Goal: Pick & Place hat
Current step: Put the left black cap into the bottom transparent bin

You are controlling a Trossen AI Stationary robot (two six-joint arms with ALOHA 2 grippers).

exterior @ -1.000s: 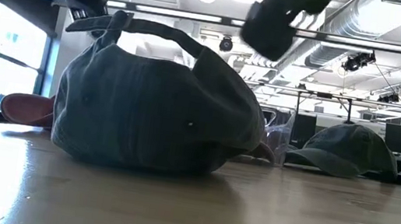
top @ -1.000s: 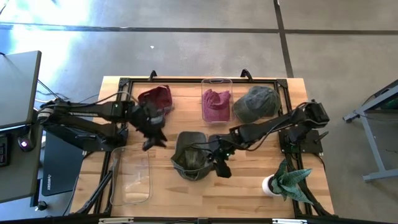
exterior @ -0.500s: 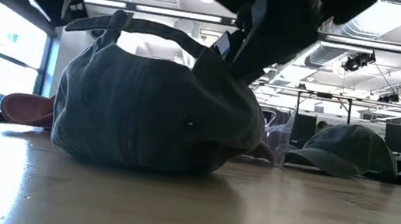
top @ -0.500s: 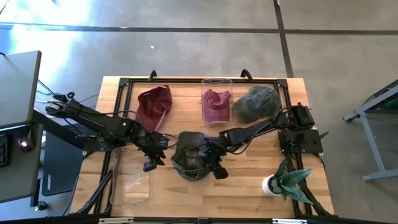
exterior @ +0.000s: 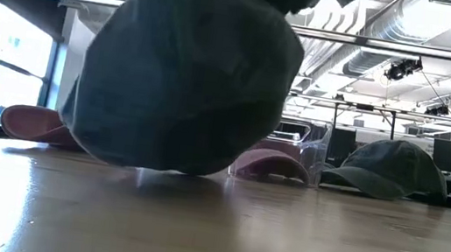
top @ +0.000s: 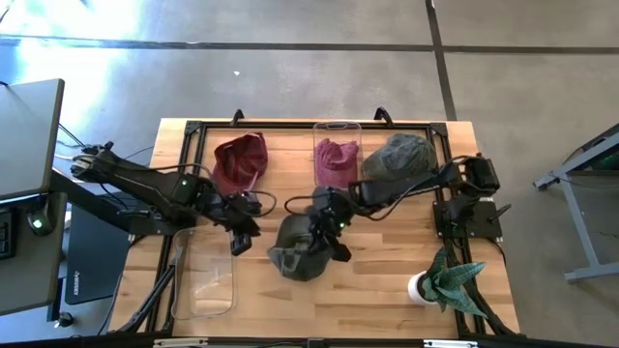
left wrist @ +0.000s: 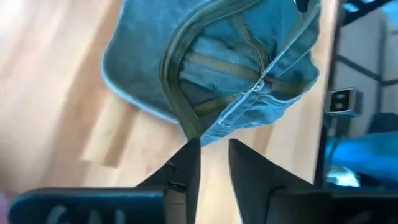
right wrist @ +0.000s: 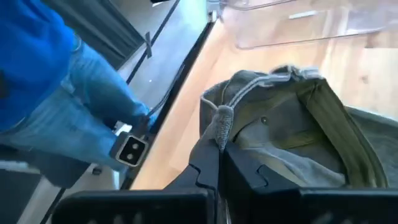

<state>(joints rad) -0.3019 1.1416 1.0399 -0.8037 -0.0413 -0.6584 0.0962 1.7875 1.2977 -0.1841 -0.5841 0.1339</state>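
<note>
High view, dark hat (top: pixel 298 249) inside up, right tool (top: pixel 327 215) clamping its rim, left tool (top: pixel 242 239) narrowly parted.

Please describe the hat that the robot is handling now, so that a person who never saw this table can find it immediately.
On the wooden table, look at the front middle, between the two dark arms. There lies a dark green cloth cap, turned upside down, with the right gripper shut on its rim. Unlike the other green cap at the back right and the two red caps, it is the only one being gripped.
</note>
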